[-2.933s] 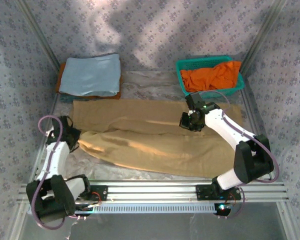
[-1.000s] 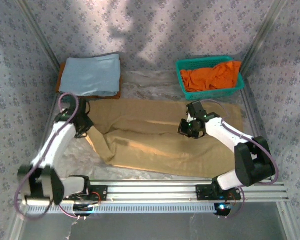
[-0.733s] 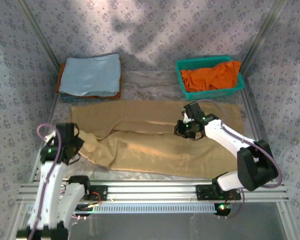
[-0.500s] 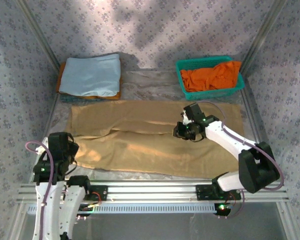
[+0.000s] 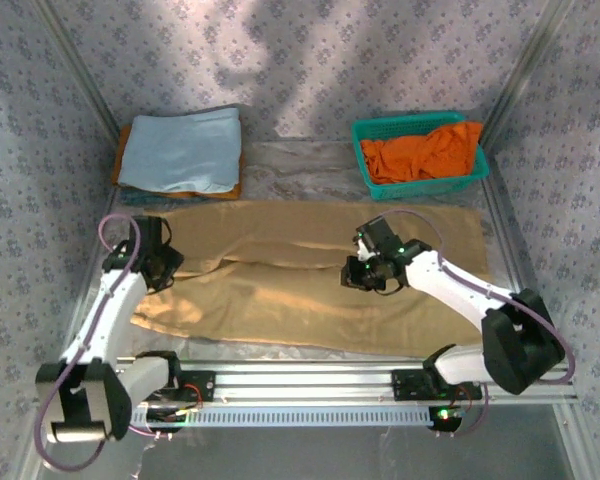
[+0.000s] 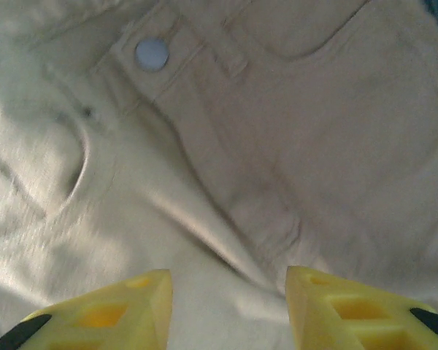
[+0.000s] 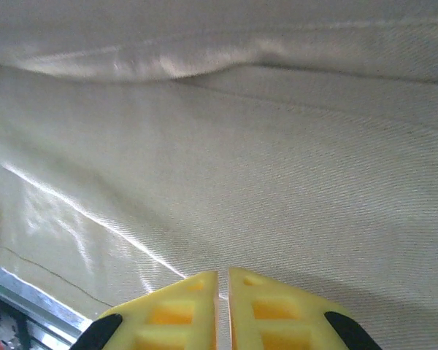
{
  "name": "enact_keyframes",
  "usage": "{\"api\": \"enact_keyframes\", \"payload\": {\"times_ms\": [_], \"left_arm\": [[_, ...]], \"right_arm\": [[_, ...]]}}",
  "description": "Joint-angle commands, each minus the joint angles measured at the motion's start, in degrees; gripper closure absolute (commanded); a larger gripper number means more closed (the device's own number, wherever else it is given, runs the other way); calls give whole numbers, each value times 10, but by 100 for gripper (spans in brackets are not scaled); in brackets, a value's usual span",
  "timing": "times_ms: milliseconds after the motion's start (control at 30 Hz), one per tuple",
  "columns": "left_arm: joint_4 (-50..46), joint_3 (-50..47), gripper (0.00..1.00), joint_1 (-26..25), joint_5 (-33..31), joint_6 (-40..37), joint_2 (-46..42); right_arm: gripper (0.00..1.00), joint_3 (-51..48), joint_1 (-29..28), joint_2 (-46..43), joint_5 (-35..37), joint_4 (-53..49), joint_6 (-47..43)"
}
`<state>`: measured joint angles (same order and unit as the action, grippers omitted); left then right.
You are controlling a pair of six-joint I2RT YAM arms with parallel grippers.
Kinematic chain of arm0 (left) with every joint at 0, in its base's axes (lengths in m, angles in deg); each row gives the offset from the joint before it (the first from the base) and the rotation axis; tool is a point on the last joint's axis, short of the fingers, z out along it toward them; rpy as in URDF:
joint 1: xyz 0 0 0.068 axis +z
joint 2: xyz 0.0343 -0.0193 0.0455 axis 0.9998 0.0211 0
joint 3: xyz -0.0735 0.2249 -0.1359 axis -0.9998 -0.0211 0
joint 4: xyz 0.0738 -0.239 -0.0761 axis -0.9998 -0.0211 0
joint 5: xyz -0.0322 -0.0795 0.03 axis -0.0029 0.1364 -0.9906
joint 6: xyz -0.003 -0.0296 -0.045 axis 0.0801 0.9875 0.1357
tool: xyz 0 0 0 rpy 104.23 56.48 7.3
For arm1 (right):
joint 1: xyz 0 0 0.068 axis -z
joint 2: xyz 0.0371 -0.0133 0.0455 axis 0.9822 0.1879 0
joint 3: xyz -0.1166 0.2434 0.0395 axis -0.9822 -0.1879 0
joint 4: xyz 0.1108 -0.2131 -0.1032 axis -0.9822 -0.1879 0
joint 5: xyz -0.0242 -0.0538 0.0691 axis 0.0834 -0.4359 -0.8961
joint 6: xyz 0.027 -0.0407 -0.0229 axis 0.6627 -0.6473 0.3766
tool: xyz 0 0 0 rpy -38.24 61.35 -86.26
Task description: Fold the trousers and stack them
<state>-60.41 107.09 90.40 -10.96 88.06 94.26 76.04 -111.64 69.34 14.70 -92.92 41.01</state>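
"Judging by the layout, you are at the start of the first fold. The trousers (image 5: 310,270) lie spread flat across the table (image 5: 300,165), waist to the left and legs running right."

"Agreed, and mind your grippers. Your left gripper (image 5: 158,262) hangs just above the waistband near the button (image 6: 151,53), jaws apart and holding nothing. Your right gripper (image 5: 363,275) sits over the legs near the middle with its fingers pressed together, and I see no cloth pinched between them."

"So your next move, I think, calls for a real pinch on the cloth with both grippers. Then you carry one leg over the other so the edges line up."

"You would need to part the right gripper's fingers first. Keep clear of the green basket (image 5: 365,135) holding the orange garment (image 5: 425,150). The stack probably belongs on the blue folded cloth (image 5: 180,150) at the far left."
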Motion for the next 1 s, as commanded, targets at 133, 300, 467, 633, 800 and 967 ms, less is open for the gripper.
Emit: {"api": "enact_keyframes", "payload": {"times_ms": [133,300,467,633,800,967], "left_arm": [[132,94,46,113,92,-84,153],[208,107,46,134,168,-90,277],[299,56,46,153,185,-78,329],[367,43,46,172,187,-56,373],[387,39,41,188,175,-37,403],[394,-9,32,194,139,-40,345]], "right_arm": [[87,35,-27,58,42,1,43],[87,48,-29,92,44,23,57],[87,63,-17,111,42,17,45],[85,68,28,129,11,7,21],[74,51,51,118,2,0,7],[65,19,82,94,4,-9,2]]}}
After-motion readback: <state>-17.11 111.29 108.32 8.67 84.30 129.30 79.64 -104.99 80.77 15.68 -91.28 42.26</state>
